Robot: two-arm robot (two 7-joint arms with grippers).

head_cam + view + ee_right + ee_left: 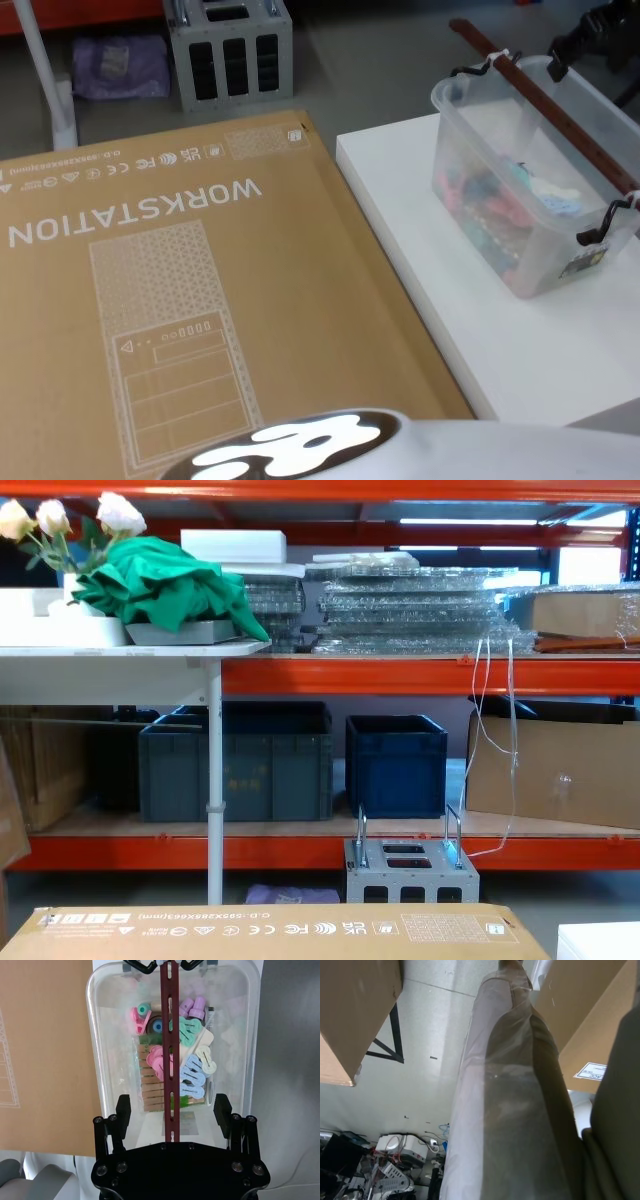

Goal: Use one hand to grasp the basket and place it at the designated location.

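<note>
Basket (540, 275) stands at the far right corner of the white table (450, 300), holding clothes pegs (192, 1067). Right gripper (172, 1105) hangs directly above, fingers (123, 1110) spread wide, straddling the reddish-brown handle bar (170, 1035).

You can read "WORKSTATION" in large white capitals on the top of the cardboard box (300, 330), upside down from the head camera, above a white line drawing of a tower case. Along the box's far edge (270, 932) runs a row of white compliance marks, CE and FC among them, beside a size line ending "(mm)" whose figures are too small to trust. The white label (592, 1071) on another carton and the dark sticker (585, 262) on the basket (520, 190) can't be read.
</note>
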